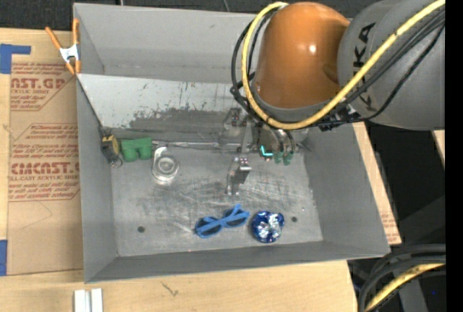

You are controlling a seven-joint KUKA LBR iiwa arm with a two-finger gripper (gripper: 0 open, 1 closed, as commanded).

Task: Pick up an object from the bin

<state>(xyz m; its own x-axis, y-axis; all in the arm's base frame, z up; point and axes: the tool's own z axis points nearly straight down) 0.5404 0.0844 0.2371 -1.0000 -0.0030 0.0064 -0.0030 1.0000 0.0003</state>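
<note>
The pincer (239, 177) hangs low over bare floor near the middle of the grey bin (181, 50), under the arm's orange cover (300, 57). How far it is open cannot be told, and nothing shows in its grip. Nearest lie a blue glasses-shaped piece (221, 221) and a blue-and-white ball (268, 226) towards the front wall. A clear round cup (165, 166) and a green block (135, 149) lie left.

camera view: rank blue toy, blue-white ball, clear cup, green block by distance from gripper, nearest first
1. blue toy, just below the gripper in the view; the blue-white ball to its right is too close to call.
2. clear cup, left of the gripper.
3. green block, far left.
</note>
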